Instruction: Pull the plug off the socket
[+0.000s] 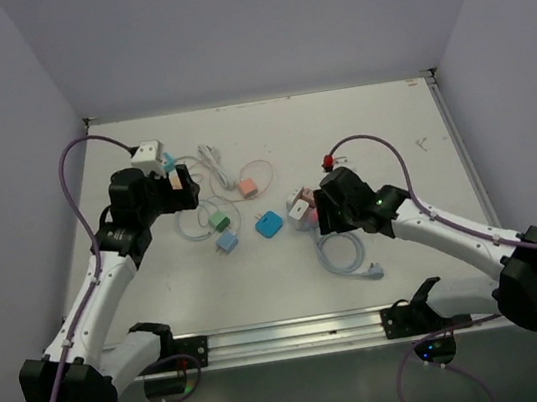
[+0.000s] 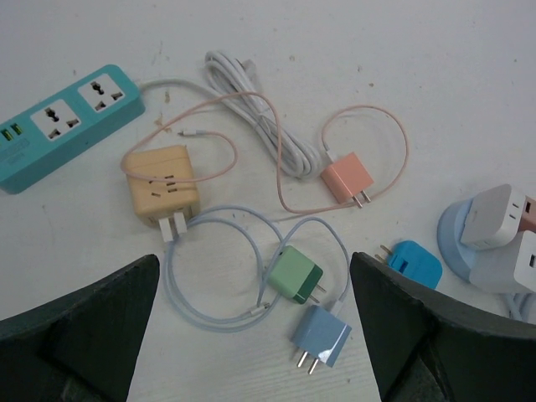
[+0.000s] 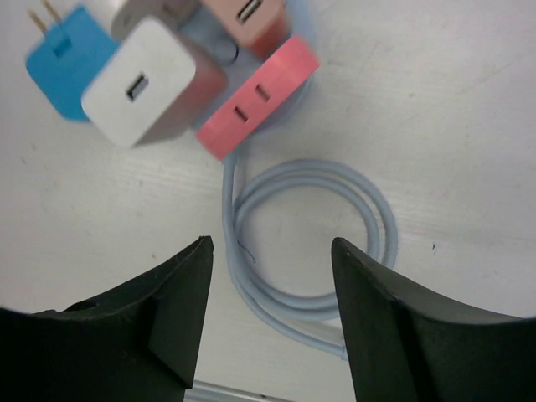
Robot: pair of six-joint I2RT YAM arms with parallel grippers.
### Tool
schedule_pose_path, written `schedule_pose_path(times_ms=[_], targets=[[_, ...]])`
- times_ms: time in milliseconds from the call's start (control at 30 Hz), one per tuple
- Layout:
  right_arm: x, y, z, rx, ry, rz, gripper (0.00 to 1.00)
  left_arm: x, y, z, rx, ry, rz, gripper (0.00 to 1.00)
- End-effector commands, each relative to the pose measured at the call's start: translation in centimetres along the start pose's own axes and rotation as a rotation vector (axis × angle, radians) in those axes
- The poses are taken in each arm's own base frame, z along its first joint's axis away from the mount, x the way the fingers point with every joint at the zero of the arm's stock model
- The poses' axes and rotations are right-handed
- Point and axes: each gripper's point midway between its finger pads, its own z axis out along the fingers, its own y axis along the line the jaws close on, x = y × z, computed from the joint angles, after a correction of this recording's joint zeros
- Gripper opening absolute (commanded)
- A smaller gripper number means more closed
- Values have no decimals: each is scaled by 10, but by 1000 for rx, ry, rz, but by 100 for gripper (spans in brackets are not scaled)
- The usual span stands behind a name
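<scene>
My right claw [image 3: 270, 251] is released and holds nothing. It hangs over the middle of the tabletop [image 1: 387, 112], a little toward the right edge, where the socket [image 2: 450, 239] sits. The jaws straddle the coiled cord [image 3: 311, 172] that runs out from under the socket, so I judge I am lined up just short of the plugs, not on one. The socket holds the plugs. A white plug [image 3: 142, 84], a red plug [image 3: 260, 96] and a pink plug [image 3: 251, 17] stand in it, packed against each other. Any of them could be the one to pull, and the white plug looks the easiest to get the jaws around. A blue charger [image 3: 63, 50] lies loose just beside the socket, toward the left edge, and it could get nudged as I close in. My left claw [image 2: 255, 260] is also released and empty. It hovers near the far-left corner, over loose chargers and thin cords. The strip [image 2: 59, 126] lies there too, and the two outlets I can see on it are bare. I judge the left claw is too far off to steady the socket if it lifts with the plug.
</scene>
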Motion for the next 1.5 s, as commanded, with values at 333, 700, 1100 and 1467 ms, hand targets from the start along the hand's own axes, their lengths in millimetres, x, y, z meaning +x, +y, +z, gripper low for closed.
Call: schedule_pose_path(times_ms=[333, 700, 1100, 1467], targets=[[-113, 1, 8, -21, -317, 415, 64, 20, -31, 24, 166, 108, 21, 99], [-68, -17, 36, 4, -228, 453, 60, 25, -31, 24, 163, 120, 23, 100], [-12, -43, 49, 57, -159, 453, 58, 30, -33, 28, 175, 142, 18, 100], [-43, -20, 33, -63, -208, 386, 58, 28, -60, 40, 239, 158, 43, 100]])
